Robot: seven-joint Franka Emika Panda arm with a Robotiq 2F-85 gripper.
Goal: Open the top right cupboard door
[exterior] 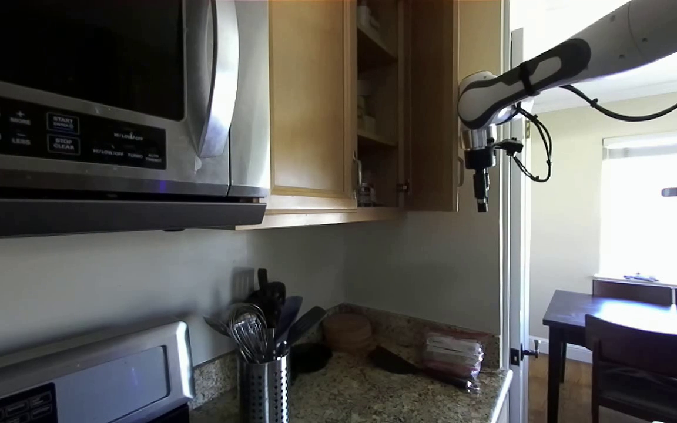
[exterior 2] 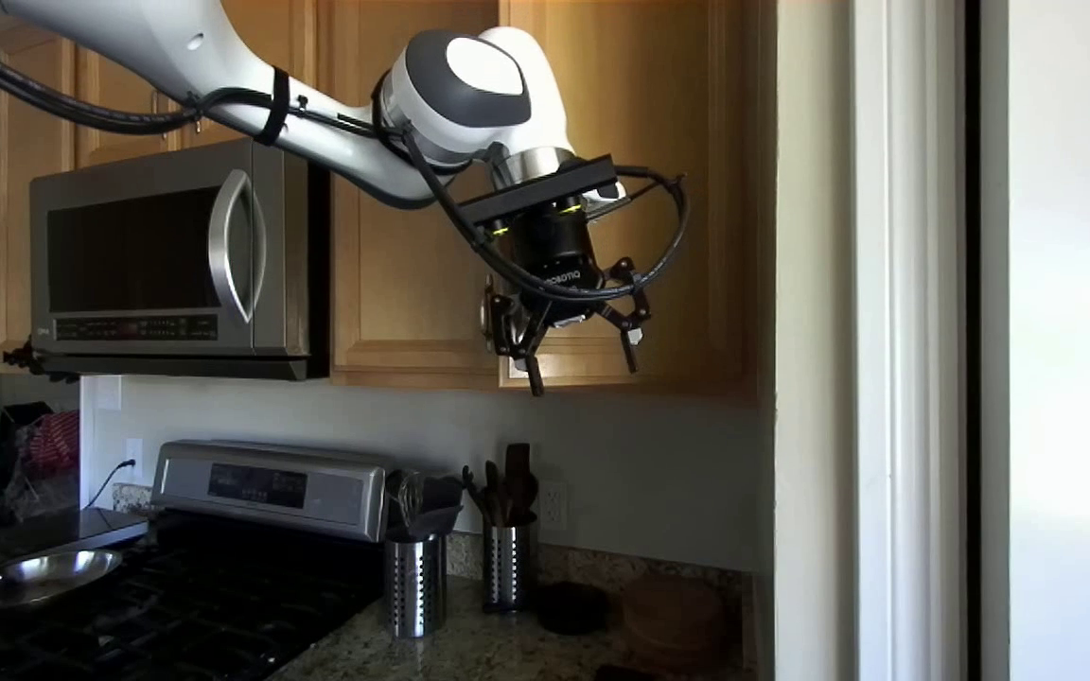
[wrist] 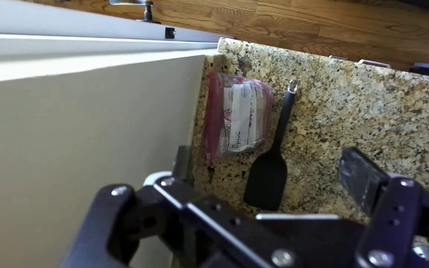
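Observation:
The top right cupboard door (exterior: 431,106) is light maple and stands swung well out from the cabinet in an exterior view, with its inner side and the shelves behind showing. Its silver handle (exterior: 461,171) shows at the free edge. Its outer face (exterior 2: 673,104) shows in an exterior view, partly behind my arm. My gripper (exterior: 482,205) points down just beyond the door's free edge, on its outer side; I cannot tell whether they touch. The gripper (exterior 2: 583,376) is open and empty. The wrist view also shows the gripper (wrist: 266,160) with fingers wide apart; the door is out of that view.
The twin door (exterior: 312,100) is closed, beside the microwave (exterior: 206,170). A side wall (wrist: 88,130) is close to the gripper's left finger in the wrist view. Below, the granite counter (wrist: 348,100) holds a plastic bag (wrist: 238,115), a black spatula (wrist: 266,178) and a utensil holder (exterior 2: 415,586).

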